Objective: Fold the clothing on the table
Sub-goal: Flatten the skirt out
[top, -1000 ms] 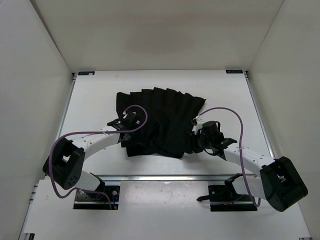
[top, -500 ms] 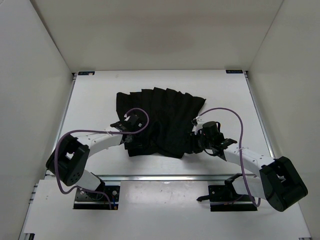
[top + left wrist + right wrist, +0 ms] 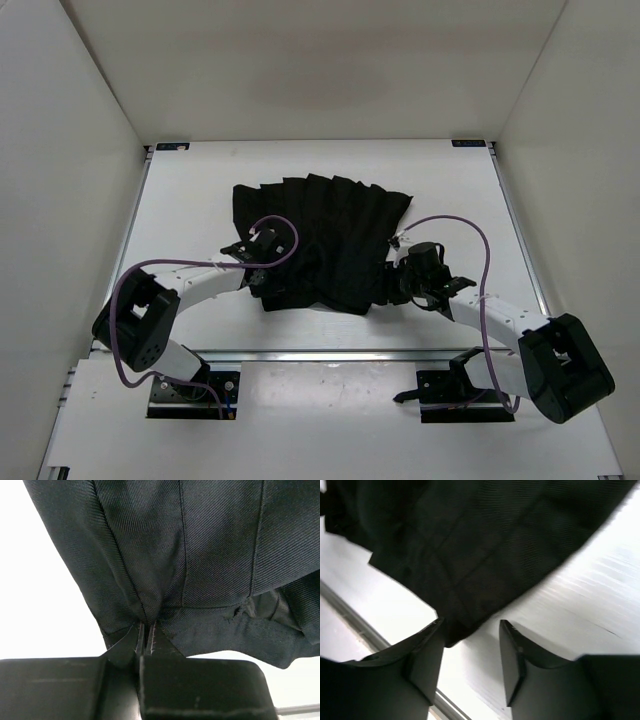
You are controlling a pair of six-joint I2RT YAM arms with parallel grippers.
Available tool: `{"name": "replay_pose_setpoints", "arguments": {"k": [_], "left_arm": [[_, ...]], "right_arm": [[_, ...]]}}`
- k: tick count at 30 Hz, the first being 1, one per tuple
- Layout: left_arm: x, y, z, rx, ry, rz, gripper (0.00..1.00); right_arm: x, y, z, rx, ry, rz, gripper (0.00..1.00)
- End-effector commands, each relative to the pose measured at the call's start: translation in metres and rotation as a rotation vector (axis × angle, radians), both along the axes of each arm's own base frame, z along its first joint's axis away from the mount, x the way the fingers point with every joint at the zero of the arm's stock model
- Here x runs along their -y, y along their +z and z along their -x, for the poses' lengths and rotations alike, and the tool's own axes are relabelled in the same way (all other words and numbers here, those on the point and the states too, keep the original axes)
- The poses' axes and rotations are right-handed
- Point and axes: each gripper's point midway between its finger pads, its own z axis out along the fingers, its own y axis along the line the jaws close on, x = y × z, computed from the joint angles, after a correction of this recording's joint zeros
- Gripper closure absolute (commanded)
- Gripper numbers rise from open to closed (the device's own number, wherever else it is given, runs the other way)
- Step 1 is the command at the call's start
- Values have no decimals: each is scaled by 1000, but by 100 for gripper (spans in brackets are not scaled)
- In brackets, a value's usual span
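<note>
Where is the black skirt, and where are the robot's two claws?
clothing [image 3: 330, 235], top view, middle of the pleats.
left gripper [image 3: 145, 632], left wrist view, between its shut fingertips.
right gripper [image 3: 471, 624], right wrist view, between its open fingertips.

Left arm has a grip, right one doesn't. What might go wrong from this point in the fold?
1. The left gripper is shut on only a thin pinch of the clothing at its near edge; the fabric may slip out when lifted.
2. The right gripper is open with just the garment's corner between its jaws; closing there could catch a sliver or miss, and a one-sided lift would skew the fold.
</note>
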Motion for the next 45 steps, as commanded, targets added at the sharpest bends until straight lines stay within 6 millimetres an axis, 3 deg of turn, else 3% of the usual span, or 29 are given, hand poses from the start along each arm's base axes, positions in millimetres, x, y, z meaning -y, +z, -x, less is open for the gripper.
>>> {"name": "replay_pose_setpoints", "arguments": {"k": [1,5,7,18,21,24,25,26,32,35,39,42,44,45], "left_arm": [[9,21,-3,17,-22,47,100],[15,57,-15,100,-29,102,96],[18,65,-15,108,-28,122,100],[20,79,-12,142,-31,173,100],[16,86,-14,165,-22,189,100],[11,92,-15,181,-3,196,100],[12,98,-17,193,-9,206,100],[9,103,-20,210,2,211,100],[-12,158,-41,330,52,272,99],[-27,203,-51,452,99,350,100],[-41,263,-53,600,121,396,100],[-43,319,-44,703,99,445,100],[-51,370,-30,833,111,516,100],[-55,382,-28,875,131,526,100]], "right_arm": [[15,0,-11,4,-92,21,55],[20,5,-16,-7,-133,7,51],[21,3,-15,-23,-131,15,51],[-9,-1,-5,-123,-62,-21,51],[-14,1,-4,-140,-47,-32,60],[-17,5,-5,-145,-38,-43,85],[-15,10,-8,-142,-42,-45,100],[-15,13,-9,-143,-44,-52,100],[2,75,-33,0,-79,-83,100],[14,122,-46,118,-99,-131,100],[25,184,-48,288,-61,-199,100],[40,241,-47,410,-55,-215,100],[54,286,-42,493,-78,-220,100],[62,302,-42,534,-100,-212,100]]}}
